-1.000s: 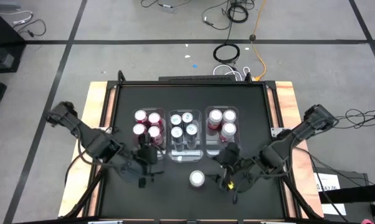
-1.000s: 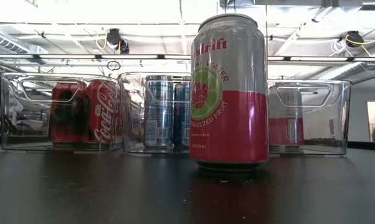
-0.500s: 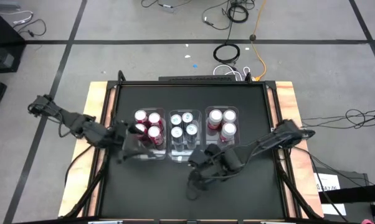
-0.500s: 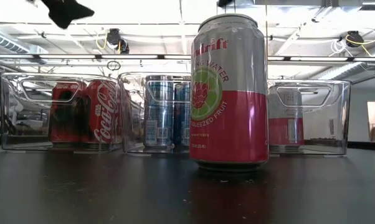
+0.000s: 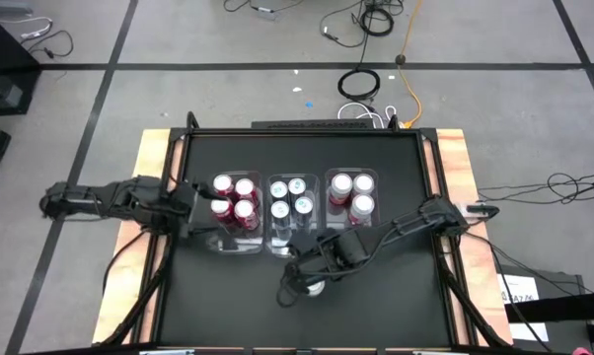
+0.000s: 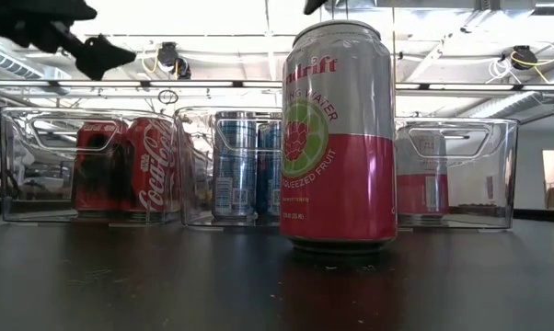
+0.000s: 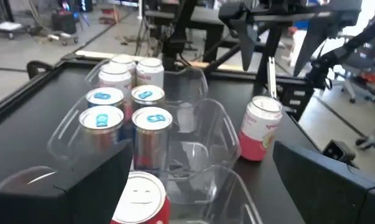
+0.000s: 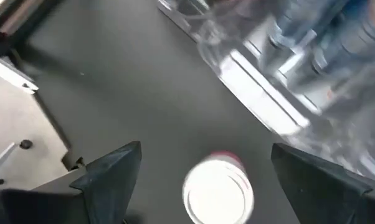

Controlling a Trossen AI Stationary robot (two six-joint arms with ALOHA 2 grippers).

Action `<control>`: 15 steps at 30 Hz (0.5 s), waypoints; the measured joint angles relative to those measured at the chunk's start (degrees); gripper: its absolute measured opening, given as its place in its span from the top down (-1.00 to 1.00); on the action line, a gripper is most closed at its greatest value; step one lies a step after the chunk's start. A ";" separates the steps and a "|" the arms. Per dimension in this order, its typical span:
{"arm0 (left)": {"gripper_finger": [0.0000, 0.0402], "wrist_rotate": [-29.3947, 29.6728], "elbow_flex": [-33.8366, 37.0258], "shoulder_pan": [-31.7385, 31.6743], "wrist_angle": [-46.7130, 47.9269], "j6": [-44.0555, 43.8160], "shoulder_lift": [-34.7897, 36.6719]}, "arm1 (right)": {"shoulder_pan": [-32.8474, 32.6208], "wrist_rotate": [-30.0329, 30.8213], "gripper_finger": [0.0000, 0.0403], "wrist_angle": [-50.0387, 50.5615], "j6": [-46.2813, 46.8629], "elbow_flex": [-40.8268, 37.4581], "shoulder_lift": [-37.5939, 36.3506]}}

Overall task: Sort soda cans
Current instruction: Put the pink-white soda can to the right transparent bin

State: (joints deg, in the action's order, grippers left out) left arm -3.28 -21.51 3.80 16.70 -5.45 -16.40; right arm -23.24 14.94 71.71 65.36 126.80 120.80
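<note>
The right end effector [image 5: 299,286] hangs over the front middle of the black counter [image 5: 396,316], its two dark fingers [image 8: 109,171] spread wide with nothing between them. Directly beneath it, framed in the gap between those fingers in the right wrist view, stands a lone pink soda can [image 6: 339,138] with a silver top, upright on the counter and not touched by either finger. Just beyond this end effector sits a row of three clear bins: the middle bin [image 5: 295,242] holds four blue cans [image 5: 291,197], the bin to its right [image 5: 376,179] holds pink cans [image 5: 350,194] packed toward its far end, and the bin to its left [image 5: 240,244] holds four red cans [image 5: 233,197]. The left end effector [image 5: 193,202] is at the outer side of the red-can bin, raised above the counter, its fingers [image 7: 91,183] likewise wide apart and empty. In its wrist view a red can's silver top [image 7: 141,198] lies just ahead between the fingers, the blue cans stand beyond that, and the lone pink can stands apart on the open counter, outside the bins. In the low view the lone can stands in front of the gap between the middle and right bins.
</note>
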 joint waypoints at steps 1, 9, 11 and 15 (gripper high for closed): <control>-0.98 -0.42 1.01 -0.67 -0.43 0.00 1.39 | 0.00 -0.07 -0.75 1.22 1.07 0.00 -0.07; -0.98 -0.06 7.74 -1.59 -1.12 -0.20 12.31 | -0.09 -3.47 -0.75 4.86 6.33 0.00 -0.16; -0.98 2.01 9.48 -1.59 -1.22 -0.52 14.76 | -0.09 -3.43 -0.75 4.91 7.26 0.00 -0.16; -0.98 7.94 12.91 -1.61 -1.37 -1.65 16.37 | -0.09 -3.39 -0.75 4.93 7.94 0.00 -0.16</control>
State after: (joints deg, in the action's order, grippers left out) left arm 4.67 -8.59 2.19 15.33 -7.11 -0.03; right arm -23.33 11.55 76.64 73.30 126.80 120.64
